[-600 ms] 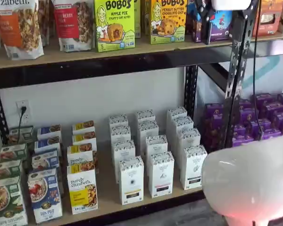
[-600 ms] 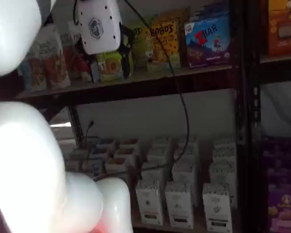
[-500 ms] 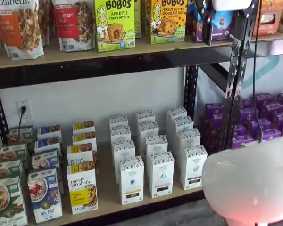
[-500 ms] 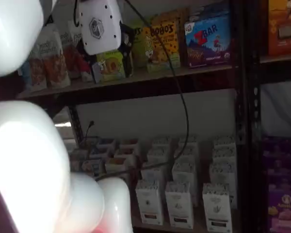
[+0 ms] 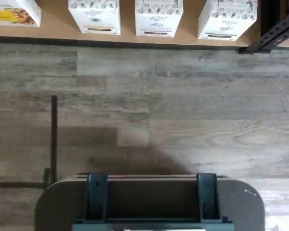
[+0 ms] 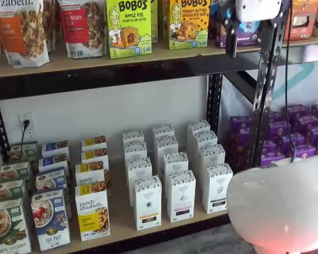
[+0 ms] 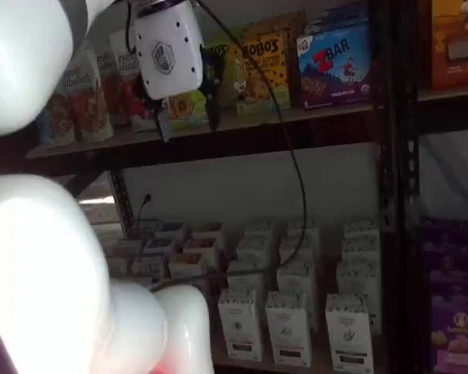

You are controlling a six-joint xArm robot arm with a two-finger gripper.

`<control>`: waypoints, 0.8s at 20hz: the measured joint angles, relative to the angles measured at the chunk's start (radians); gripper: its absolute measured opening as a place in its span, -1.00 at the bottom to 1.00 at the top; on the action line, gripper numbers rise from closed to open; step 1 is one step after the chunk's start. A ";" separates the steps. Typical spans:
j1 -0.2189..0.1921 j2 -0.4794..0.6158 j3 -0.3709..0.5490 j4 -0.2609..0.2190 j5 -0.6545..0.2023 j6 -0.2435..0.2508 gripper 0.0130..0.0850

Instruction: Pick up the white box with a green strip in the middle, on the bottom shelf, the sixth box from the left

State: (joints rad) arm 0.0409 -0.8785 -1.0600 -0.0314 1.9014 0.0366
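Shelf views both show the pincer [image 7: 189, 128] up level with the Bobo's boxes [image 6: 128, 26], black fingers spread with a clear gap and nothing held. The white box [image 6: 217, 188] stands upright at the front of the bottom desk [image 6: 122, 214], rightmost of the three front cartons, just beside the pinkish-strip carton [image 6: 180, 196] and well below the pincer. My call: drop down in front of the desk edge first and line up on the dark green strip. Then go straight in straddling the slim sides, clear of that neighbour and the rack post [image 6: 265, 90].

BOBO'S box [image 6: 129, 27], Z BAR box [image 7: 334, 64]
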 joint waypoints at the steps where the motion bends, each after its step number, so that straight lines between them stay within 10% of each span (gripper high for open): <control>1: 0.005 -0.004 0.019 -0.009 -0.017 0.003 1.00; 16: -0.112 -0.055 0.457 0.024 -0.448 -0.093 1.00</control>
State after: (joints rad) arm -0.0714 -0.9332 -0.6033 -0.0079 1.4538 -0.0565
